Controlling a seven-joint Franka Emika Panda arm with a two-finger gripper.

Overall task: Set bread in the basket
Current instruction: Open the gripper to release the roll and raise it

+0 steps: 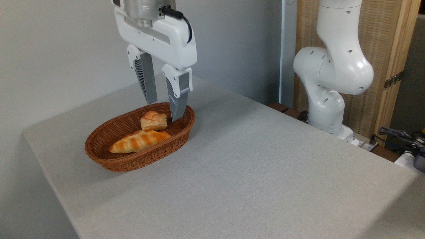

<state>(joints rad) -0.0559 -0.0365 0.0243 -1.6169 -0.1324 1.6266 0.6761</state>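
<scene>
The bread [153, 120], a small knotted golden bun, rests inside the brown wicker basket [109, 159] toward its far end. It lies against a long braided loaf [139, 141] that also sits in the basket. My gripper [163, 111] hangs well above the bun, open, with nothing between its grey fingers [177, 99]. The fingertips stand well above and to either side of the bun, not touching it.
The basket sits on the left part of a grey cloth-covered table [252, 166]. The arm's white base [327, 99] stands beyond the table's far right edge. Cables [398, 134] lie at the right, and a wall runs behind.
</scene>
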